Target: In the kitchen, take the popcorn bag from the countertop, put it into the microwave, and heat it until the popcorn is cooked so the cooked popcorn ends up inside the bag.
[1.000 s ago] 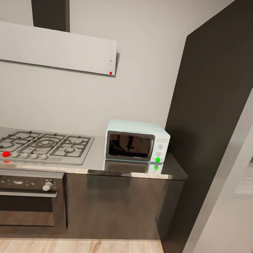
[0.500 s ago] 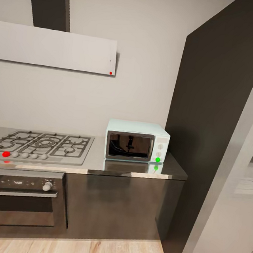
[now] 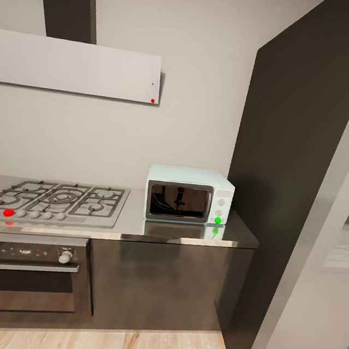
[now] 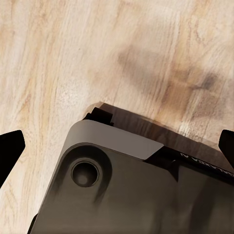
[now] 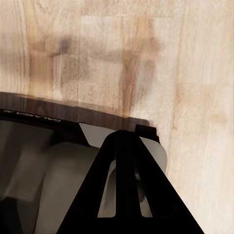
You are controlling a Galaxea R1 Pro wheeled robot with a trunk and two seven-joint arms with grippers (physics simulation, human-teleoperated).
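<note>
- The microwave [image 3: 189, 195] stands on the countertop [image 3: 188, 234] at its right end, against the wall, just beside the tall dark panel [image 3: 298, 158]. Its long side runs along the wall and its dark glass door, which looks closed, faces the robot.
- A green light [image 3: 217, 220] glows at the bottom of the microwave's knob panel, mirrored in the worktop in front of it.
- Something dark stands behind the door glass, too small and dim to identify; I cannot tell if it is the popcorn bag. No bag lies on the visible stretch of counter.
- To the left of the microwave sits the gas hob [image 3: 53, 198], with the built-in oven [image 3: 26, 276] below it and a pale hood [image 3: 76, 66] on the wall above.
- From the head view the microwave lies ahead and a little right of centre, so I judge the right arm the nearer one for any reach to its door.
- The left gripper [image 4: 117, 146] points down at the wooden floor [image 4: 73, 48] over part of the robot's own base; its two dark fingertips sit at opposite edges of the wrist view, spread wide with nothing between them.
- The right gripper [image 5: 124, 141] also points at the floor, fingers pressed together into one point and holding nothing.
- Both arms look hung low, well away from the counter.
</note>
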